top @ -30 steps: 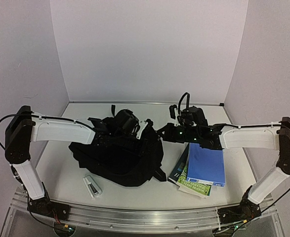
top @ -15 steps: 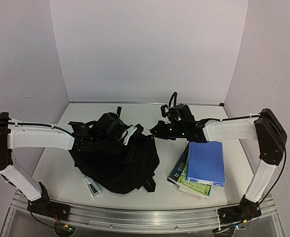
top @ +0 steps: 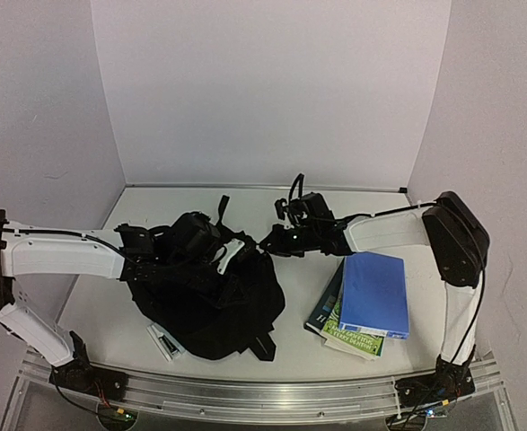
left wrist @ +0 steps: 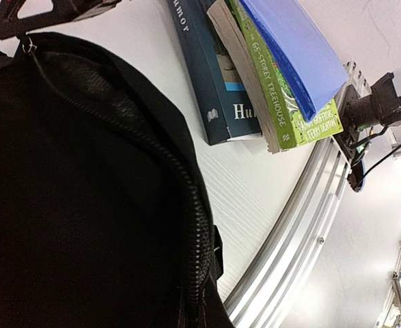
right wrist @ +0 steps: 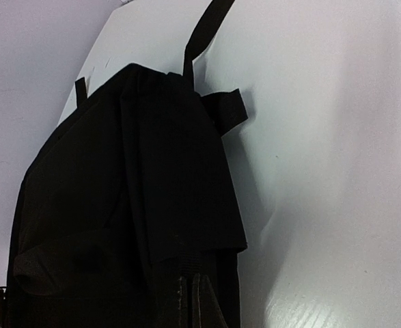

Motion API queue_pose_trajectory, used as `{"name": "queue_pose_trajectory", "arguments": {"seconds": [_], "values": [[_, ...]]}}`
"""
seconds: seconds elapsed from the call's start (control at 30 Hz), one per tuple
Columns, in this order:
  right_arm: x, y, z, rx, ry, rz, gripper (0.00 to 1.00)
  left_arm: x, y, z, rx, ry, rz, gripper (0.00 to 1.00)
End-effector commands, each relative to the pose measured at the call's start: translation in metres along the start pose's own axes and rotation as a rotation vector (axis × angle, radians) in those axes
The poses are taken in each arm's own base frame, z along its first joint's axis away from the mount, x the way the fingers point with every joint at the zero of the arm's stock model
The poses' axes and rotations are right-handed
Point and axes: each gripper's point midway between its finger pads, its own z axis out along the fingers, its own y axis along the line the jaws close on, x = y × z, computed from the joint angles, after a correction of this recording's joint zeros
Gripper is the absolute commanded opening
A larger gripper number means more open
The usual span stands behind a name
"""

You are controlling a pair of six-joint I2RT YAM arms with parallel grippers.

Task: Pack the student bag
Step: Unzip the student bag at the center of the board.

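On table (top: 110, 314), student bag (top: 223, 305), L/R jaws pinched shut on its far side

One student bag (top: 214, 301) on the desk (top: 106, 314), just the one, big and black. Over on the right, books, and let's count: a blue book (top: 373, 294) on top, a green book (top: 353, 339) under it, a dark navy book (top: 321, 312) lowest. That's three. One small white item (top: 163, 341) at the bag's near edge; can't tell what it is. And two arms: left arm (top: 61, 256), right arm (top: 389, 232).
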Motion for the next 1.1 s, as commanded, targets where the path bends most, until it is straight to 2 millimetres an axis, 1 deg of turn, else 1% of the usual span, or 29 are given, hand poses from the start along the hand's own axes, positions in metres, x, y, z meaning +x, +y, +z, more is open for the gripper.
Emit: {"name": "queue_pose_trajectory", "arguments": {"seconds": [0.0,0.1,0.13,0.23,0.3,0.37,0.4,0.43,0.47,0.53,0.57,0.6,0.63,0.73,0.83,0.87,0.93,0.97,1.0,1.07], "values": [[-0.045,-0.017,0.017,0.03,-0.133,-0.016,0.0,0.018,-0.036,-0.022,0.12,0.067,0.053,0.0],[-0.05,-0.022,0.029,0.036,-0.149,-0.012,0.0,0.021,-0.04,-0.025,0.134,0.085,0.053,0.0],[-0.054,-0.02,0.032,0.034,-0.159,-0.012,0.0,0.022,-0.04,-0.025,0.134,0.092,0.052,0.0],[-0.061,-0.019,0.038,0.032,-0.178,-0.008,0.0,0.022,-0.036,-0.023,0.11,0.091,0.043,0.0],[-0.067,-0.017,0.036,0.032,-0.193,-0.006,0.0,0.014,-0.027,-0.021,0.051,0.064,0.013,0.0],[-0.073,-0.012,0.029,0.028,-0.211,-0.006,0.01,0.001,-0.017,-0.016,-0.017,0.016,-0.028,0.0],[-0.078,-0.009,0.022,0.025,-0.223,-0.007,0.05,-0.008,-0.013,-0.013,-0.04,-0.013,-0.044,0.0],[-0.083,-0.004,0.014,0.019,-0.236,-0.009,0.13,-0.017,-0.011,-0.009,-0.059,-0.04,-0.057,0.0],[-0.085,-0.002,0.006,0.02,-0.243,-0.011,0.23,-0.027,-0.006,-0.005,-0.087,-0.069,-0.072,0.0],[-0.093,0.006,-0.015,0.024,-0.273,-0.014,0.42,-0.048,0.003,0.002,-0.131,-0.122,-0.111,0.0],[-0.093,0.005,-0.024,0.038,-0.278,-0.01,0.51,-0.057,0.008,0.007,-0.143,-0.143,-0.132,0.0],[-0.097,0.01,-0.04,0.043,-0.296,-0.01,0.58,-0.068,0.015,0.01,-0.157,-0.167,-0.162,0.0],[-0.095,0.006,-0.047,0.069,-0.299,-0.005,0.64,-0.076,0.022,0.013,-0.168,-0.184,-0.186,0.0],[-0.091,-0.006,-0.082,0.156,-0.326,0.04,0.78,-0.102,0.038,0.018,-0.188,-0.261,-0.253,0.0],[-0.077,-0.01,-0.111,0.164,-0.329,0.102,0.86,-0.128,0.046,0.019,-0.134,-0.344,-0.32,0.01],[-0.071,-0.01,-0.116,0.153,-0.323,0.122,0.88,-0.135,0.047,0.02,-0.101,-0.358,-0.341,0.03],[-0.059,-0.006,-0.125,0.122,-0.306,0.162,0.89,-0.143,0.052,0.02,-0.039,-0.36,-0.374,0.22],[-0.056,-0.002,-0.131,0.105,-0.305,0.179,0.89,-0.146,0.058,0.017,-0.029,-0.367,-0.384,0.29],[-0.049,0.0,-0.134,0.097,-0.297,0.189,0.9,-0.146,0.061,0.013,-0.026,-0.37,-0.39,0.34],[-0.038,0.006,-0.14,0.074,-0.285,0.22,0.9,-0.144,0.067,0.001,-0.047,-0.382,-0.394,0.47]]}}
